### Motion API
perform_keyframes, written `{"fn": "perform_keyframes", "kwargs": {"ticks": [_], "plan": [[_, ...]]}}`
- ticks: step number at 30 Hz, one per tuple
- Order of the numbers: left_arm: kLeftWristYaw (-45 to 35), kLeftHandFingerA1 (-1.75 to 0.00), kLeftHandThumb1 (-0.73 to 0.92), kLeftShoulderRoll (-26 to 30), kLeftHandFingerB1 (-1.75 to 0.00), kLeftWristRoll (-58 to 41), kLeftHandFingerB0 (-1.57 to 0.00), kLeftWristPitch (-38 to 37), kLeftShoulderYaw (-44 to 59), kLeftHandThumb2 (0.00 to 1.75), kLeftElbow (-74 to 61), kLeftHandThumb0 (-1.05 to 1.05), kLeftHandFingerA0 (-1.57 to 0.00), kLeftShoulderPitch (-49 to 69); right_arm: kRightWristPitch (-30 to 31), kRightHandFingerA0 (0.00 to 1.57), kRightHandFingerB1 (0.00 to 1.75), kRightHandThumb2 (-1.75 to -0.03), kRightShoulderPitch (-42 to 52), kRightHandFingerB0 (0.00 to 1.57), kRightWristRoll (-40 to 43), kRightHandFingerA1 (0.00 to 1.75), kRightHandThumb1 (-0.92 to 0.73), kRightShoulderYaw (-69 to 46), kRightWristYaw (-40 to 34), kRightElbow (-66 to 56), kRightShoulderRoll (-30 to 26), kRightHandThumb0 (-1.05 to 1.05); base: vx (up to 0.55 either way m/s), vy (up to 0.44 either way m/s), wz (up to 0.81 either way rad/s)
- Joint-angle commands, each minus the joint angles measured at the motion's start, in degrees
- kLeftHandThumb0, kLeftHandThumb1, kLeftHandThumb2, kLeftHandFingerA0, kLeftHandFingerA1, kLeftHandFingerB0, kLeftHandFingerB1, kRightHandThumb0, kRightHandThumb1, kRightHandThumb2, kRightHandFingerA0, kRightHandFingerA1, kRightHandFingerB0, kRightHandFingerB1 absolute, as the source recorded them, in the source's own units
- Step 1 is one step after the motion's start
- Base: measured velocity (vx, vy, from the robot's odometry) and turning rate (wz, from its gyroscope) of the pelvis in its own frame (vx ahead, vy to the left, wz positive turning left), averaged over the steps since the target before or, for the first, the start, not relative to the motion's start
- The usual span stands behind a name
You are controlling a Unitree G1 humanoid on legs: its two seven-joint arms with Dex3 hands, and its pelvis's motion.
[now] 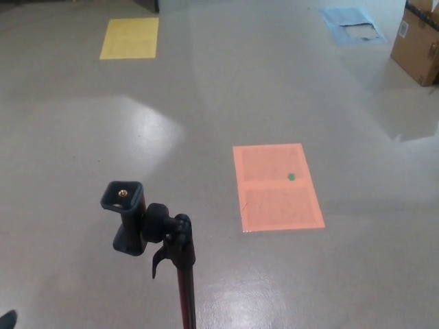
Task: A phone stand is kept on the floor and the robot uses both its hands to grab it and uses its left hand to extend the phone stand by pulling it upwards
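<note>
The phone stand point(147, 229) rises toward the camera at the lower left of the head view. It has a black clamp head with a brass screw on top, a black ball joint with a lever, and a red pole point(186, 301) running down out of the picture. Nothing is touching the stand. Only a small black tip of my left hand point(7, 319) shows at the bottom left corner, well to the left of the stand. My right hand does not show.
An orange mat point(277, 186) with a green dot lies on the grey floor right of the stand. A yellow mat point(129, 37) lies far back left, a blue sheet point(353, 24) far back right, and a cardboard box point(418, 41) at the right edge.
</note>
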Motion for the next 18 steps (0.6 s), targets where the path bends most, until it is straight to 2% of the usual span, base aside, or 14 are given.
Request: {"fn": "perform_keyframes", "kwargs": {"ticks": [1, 3, 4, 5, 6, 7, 8, 10, 12, 13, 14, 17, 18], "plan": [[-7.3, -0.49, 0.30, 0.8, -0.47, -8.2, 0.00, -13.4, 4.2, 0.96, 4.0, -0.39, -0.01, 2.1, -8.7, 0.00, 0.00, -0.65, 1.5, 0.00, -2.0, 0.00, -0.83, -1.3, -5.2, 4.6, -1.3, -0.77, 0.00, 0.000, 0.00], [-7.9, -0.49, 0.30, 0.7, -0.47, -8.4, 0.00, -14.2, 4.5, 0.96, 5.3, -0.39, -0.01, 1.4, -9.1, 0.00, 0.00, -0.65, 0.9, 0.00, -0.5, 0.00, -0.83, -1.2, -3.9, 5.6, -1.5, -0.77, 0.00, 0.000, 0.00], [-8.0, -0.30, 0.73, 0.6, -0.27, -8.2, -0.20, -14.6, 4.7, 0.63, 6.1, -0.84, -0.18, 1.2, -9.0, 0.00, 0.00, -0.65, 0.6, 0.00, 0.7, 0.00, -0.83, -1.2, -2.9, 5.7, -1.6, -0.78, 0.00, 0.000, 0.00], [-8.0, -0.30, 0.73, 0.6, -0.27, -7.9, -0.20, -15.1, 4.9, 0.63, 7.0, -0.84, -0.18, 0.9, -8.9, 0.00, 0.00, -0.65, 0.2, 0.00, 2.1, 0.00, -0.83, -1.1, -1.5, 5.9, -1.7, -0.78, 0.00, 0.000, 0.00], [-7.9, -0.29, 0.72, 0.3, -0.28, -8.0, -0.21, -13.8, 4.8, 0.63, 6.8, -0.85, -0.20, 1.1, -10.2, 0.00, 0.00, -1.02, -1.5, 0.00, 3.7, 0.05, -0.75, -1.1, -0.6, 7.4, -2.0, -1.00, 0.00, 0.000, 0.00], [-7.9, -0.29, 0.72, 0.2, -0.28, -8.1, -0.21, -13.3, 4.8, 0.63, 6.8, -0.85, -0.20, 1.2, -10.9, 0.00, 0.00, -1.02, -2.2, 0.00, 4.2, 0.05, -0.75, -1.1, -0.3, 8.2, -2.1, -1.00, 0.00, 0.000, 0.00], [-8.5, -0.29, 0.71, 0.1, -0.27, -8.5, -0.20, -13.4, 4.6, 0.63, 6.9, -0.85, -0.19, 1.1, -10.5, 0.00, 0.00, -0.65, -2.5, 0.00, 4.1, 0.00, -0.83, -1.2, -0.3, 8.3, -2.1, -0.75, 0.00, 0.000, 0.00], [-8.6, -0.30, 0.71, -0.1, -0.28, -8.0, -0.21, -14.0, 4.6, 0.63, 6.8, -0.87, -0.19, 1.1, -11.6, 0.00, 0.00, -0.65, -4.0, 0.00, 3.5, 0.00, -0.83, -1.4, -1.0, 10.0, -2.3, -0.74, 0.00, 0.000, 0.00], [-8.1, -0.31, 0.72, -0.5, -0.27, -7.3, -0.20, -14.6, 4.6, 0.63, 6.9, -0.86, -0.19, 0.7, -9.7, 0.00, 0.00, -0.64, -4.9, 0.00, 5.0, 0.00, -0.80, -1.5, 1.1, 9.0, -2.3, -0.74, 0.00, 0.000, 0.00], [-8.6, -0.30, 0.70, -0.6, -0.28, -8.0, -0.20, -14.3, 4.6, 0.62, 7.3, -0.85, -0.18, 0.5, -9.9, 0.00, 0.00, -0.97, -5.4, 0.00, 5.6, 0.04, -0.70, -1.3, 1.6, 9.4, -2.2, -1.04, 0.00, 0.000, 0.00], [-9.0, -0.30, 0.70, -0.6, -0.28, -8.5, -0.20, -14.1, 4.6, 0.62, 7.6, -0.85, -0.18, 0.3, -9.0, 0.00, 0.00, -0.65, -5.2, 0.00, 5.0, 0.00, -0.79, -1.3, 1.5, 8.7, -2.0, -0.80, 0.00, 0.000, 0.00], [-9.5, -0.30, 0.70, -0.9, -0.27, -8.6, -0.20, -14.7, 4.6, 0.62, 8.3, -0.85, -0.18, -0.5, -8.1, 0.00, 0.00, -0.64, -5.1, 0.00, 2.3, 0.00, -0.80, -2.2, 0.1, 7.6, -2.2, -0.80, 0.00, 0.000, 0.00], [-9.4, -0.30, 0.70, -0.9, -0.27, -8.4, -0.20, -14.8, 4.7, 0.62, 8.5, -0.85, -0.19, -0.6, -6.0, 0.00, 0.01, -1.03, -4.0, 0.00, 3.4, 0.05, -0.72, -2.2, 1.8, 5.7, -1.9, -1.05, 0.00, 0.000, 0.00]]}}
